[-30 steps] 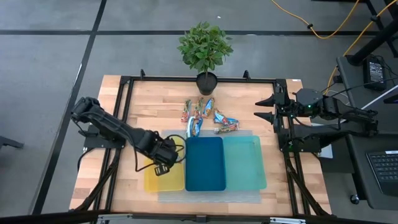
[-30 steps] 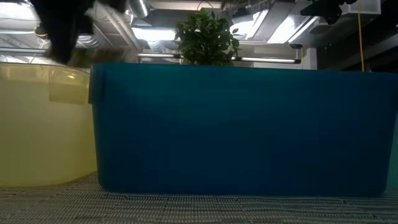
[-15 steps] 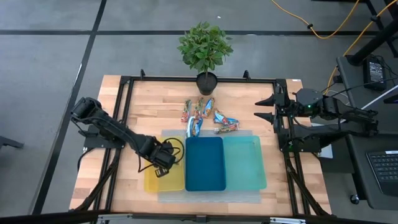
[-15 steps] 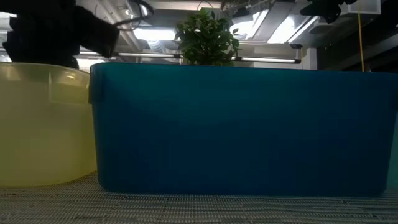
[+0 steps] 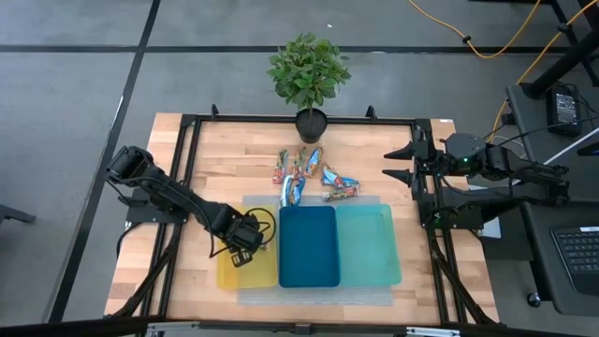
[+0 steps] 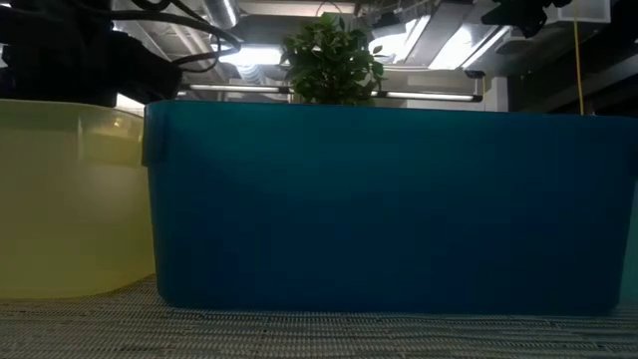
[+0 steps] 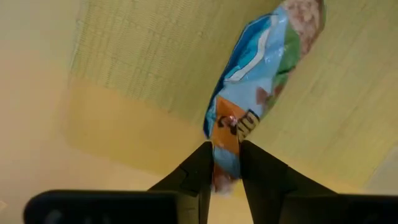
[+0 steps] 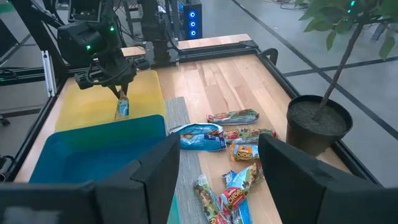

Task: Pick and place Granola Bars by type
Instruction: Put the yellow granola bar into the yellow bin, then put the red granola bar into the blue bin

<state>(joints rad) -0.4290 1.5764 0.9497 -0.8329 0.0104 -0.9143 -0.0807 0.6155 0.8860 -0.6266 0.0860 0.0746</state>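
**Observer:** Start from above. What has changed?

**Operator:** In the high view my left gripper (image 5: 242,255) has come down from the yellow tray's (image 5: 265,277) inner edge to sit over its middle. It was higher and closer to the dark blue tray (image 5: 309,248) a second ago. The rest of the granola bars (image 5: 314,176) lie in a loose heap on the wood between the potted plant (image 5: 308,75) and the trays, untouched. My right gripper (image 5: 397,165) is parked at the table's right edge, well apart from everything.

**Observer:** And at table height?

**Operator:** Mostly the dark blue tray's wall. The left arm has sunk behind the yellow tray's rim at the far left; I can't see the bar from there.

**Observer:** Left wrist?

**Operator:** The blue-wrapped bar (image 7: 258,81) hangs over the tray floor, one end pinched between my fingers (image 7: 200,168). The jaws look nearly closed, gripping it; I judge release is near, so this one is almost sorted.

**Observer:** Right wrist?

**Operator:** My right fingers (image 8: 292,168) stand apart, holding nothing. Beyond them the left gripper dangles the bar inside the yellow tray. Nothing blocks the drop. For later picks the plant's pot crowds the heap, and several bars overlap.
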